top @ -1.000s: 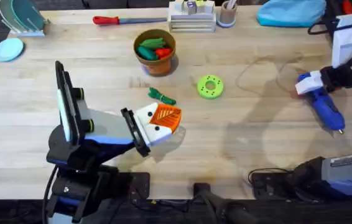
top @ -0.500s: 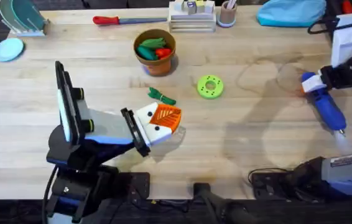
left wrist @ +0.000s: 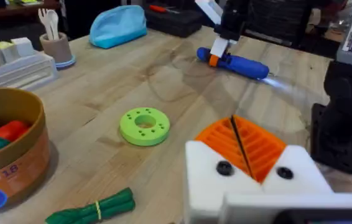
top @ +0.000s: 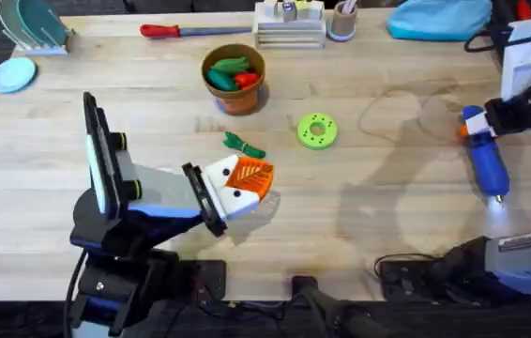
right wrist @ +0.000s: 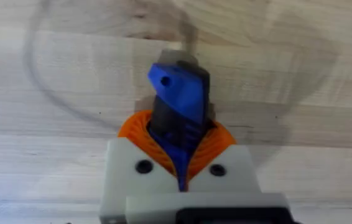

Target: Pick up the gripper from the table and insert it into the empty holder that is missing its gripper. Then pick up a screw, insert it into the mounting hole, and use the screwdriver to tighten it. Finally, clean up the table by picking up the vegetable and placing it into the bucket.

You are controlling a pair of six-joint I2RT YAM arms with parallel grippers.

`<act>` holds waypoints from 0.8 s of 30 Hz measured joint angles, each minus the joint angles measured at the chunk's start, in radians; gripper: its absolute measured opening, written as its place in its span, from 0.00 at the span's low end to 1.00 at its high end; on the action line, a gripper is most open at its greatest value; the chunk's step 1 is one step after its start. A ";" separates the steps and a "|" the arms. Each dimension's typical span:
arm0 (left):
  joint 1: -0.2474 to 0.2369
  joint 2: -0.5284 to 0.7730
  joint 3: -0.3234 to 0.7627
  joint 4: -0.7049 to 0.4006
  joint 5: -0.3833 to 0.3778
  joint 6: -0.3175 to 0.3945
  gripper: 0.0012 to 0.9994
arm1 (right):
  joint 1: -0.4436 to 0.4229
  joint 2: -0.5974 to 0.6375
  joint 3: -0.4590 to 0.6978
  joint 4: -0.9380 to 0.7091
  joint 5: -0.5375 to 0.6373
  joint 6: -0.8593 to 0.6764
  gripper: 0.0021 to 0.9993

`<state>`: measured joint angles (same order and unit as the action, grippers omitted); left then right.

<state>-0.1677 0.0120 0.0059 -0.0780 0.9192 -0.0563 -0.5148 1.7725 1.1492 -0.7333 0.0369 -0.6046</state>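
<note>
Screwdriver (top: 487,167) in hand: the fat blue power driver lies at about three o'clock on the table (top: 153,103), near the right edge, metal tip aimed toward five o'clock. The right gripper (top: 491,120) is clenched on its butt end; the right wrist view shows the orange pads (right wrist: 135,127) pressed against both sides of the blue body. By its look the driver is rigid, smooth-sided and fairly heavy for a two-finger hold, so a grip this far back would probably let the tip droop; a hold nearer the middle of the barrel should steady it.

Toward the centre, the lime-green disc (top: 317,130) sits at roughly two o'clock from the table's middle. The vegetable (top: 243,145) lies just beside the left gripper (top: 251,180), at its eleven o'clock. That gripper's orange pads meet along a thin line with nothing between them. The bucket (top: 234,77) stands farther off at eleven o'clock, already holding toy produce.
</note>
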 joint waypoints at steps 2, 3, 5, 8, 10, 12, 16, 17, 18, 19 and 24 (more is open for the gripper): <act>0.000 0.000 0.000 0.000 0.000 0.000 0.01 | 0.000 0.000 0.000 -0.001 0.000 0.003 0.02; 0.000 0.000 0.000 0.000 0.000 0.000 0.01 | 0.000 0.000 0.000 -0.001 0.000 0.007 0.02; 0.000 0.000 0.000 0.000 0.000 0.000 0.01 | 0.000 0.000 0.000 -0.001 0.000 0.018 0.02; 0.000 0.000 0.000 0.000 0.000 0.000 0.01 | 0.000 -0.002 0.000 -0.003 0.000 0.031 0.02; 0.000 0.000 0.000 0.000 0.000 0.000 0.01 | 0.000 -0.006 0.000 -0.014 -0.001 0.050 0.02; 0.000 0.000 0.000 0.000 0.000 0.000 0.01 | 0.000 -0.012 0.000 -0.038 -0.001 0.085 0.02; 0.000 0.000 0.000 0.000 0.000 0.000 0.01 | 0.000 -0.054 0.000 -0.048 -0.004 0.162 0.02; 0.000 0.000 0.000 0.000 0.000 0.000 0.01 | 0.000 -0.072 0.002 -0.045 -0.004 0.178 0.02; 0.000 0.000 0.000 0.000 0.000 0.000 0.01 | 0.000 -0.099 0.002 -0.036 -0.004 0.195 0.02; 0.000 0.000 0.000 0.000 0.000 0.000 0.01 | 0.000 -0.127 0.002 -0.025 -0.004 0.211 0.02; 0.000 0.000 0.000 0.000 0.000 0.000 0.01 | 0.000 -0.307 0.014 0.062 -0.018 0.293 0.02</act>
<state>-0.1677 0.0120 0.0059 -0.0780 0.9192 -0.0563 -0.5148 1.4658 1.1629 -0.6708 0.0193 -0.3111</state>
